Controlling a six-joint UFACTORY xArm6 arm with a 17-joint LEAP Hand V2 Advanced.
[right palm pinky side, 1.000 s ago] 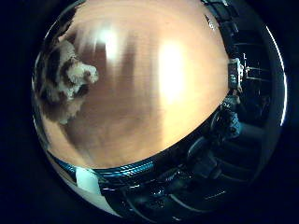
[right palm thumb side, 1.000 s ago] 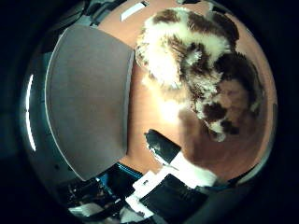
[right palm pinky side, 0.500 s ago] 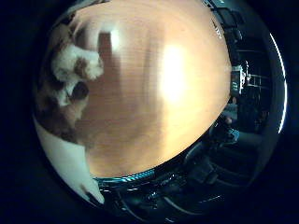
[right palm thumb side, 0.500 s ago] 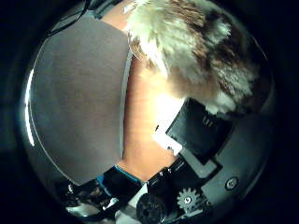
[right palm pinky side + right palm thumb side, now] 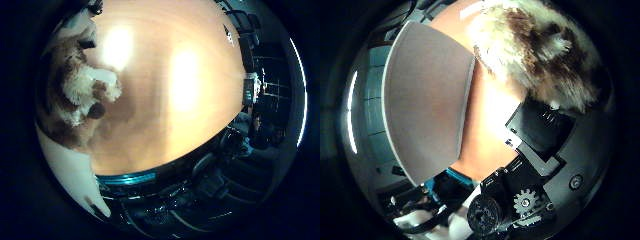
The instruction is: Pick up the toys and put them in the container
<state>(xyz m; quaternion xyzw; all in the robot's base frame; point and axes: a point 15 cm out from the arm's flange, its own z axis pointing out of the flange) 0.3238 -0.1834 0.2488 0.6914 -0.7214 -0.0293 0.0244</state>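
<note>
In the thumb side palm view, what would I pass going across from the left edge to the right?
Flat grey container → strip of orange-brown wooden table → fluffy white-and-brown plush toy, with the black and white hand beside it.

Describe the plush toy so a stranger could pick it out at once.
Start from the orange-brown wooden table, then find the flat grey container resting on it. Just beside that container lies the plush toy, close under the robot hand. It is the only shaggy thing there, with long cream fur patched in dark brown; everything around it is smooth.
</note>
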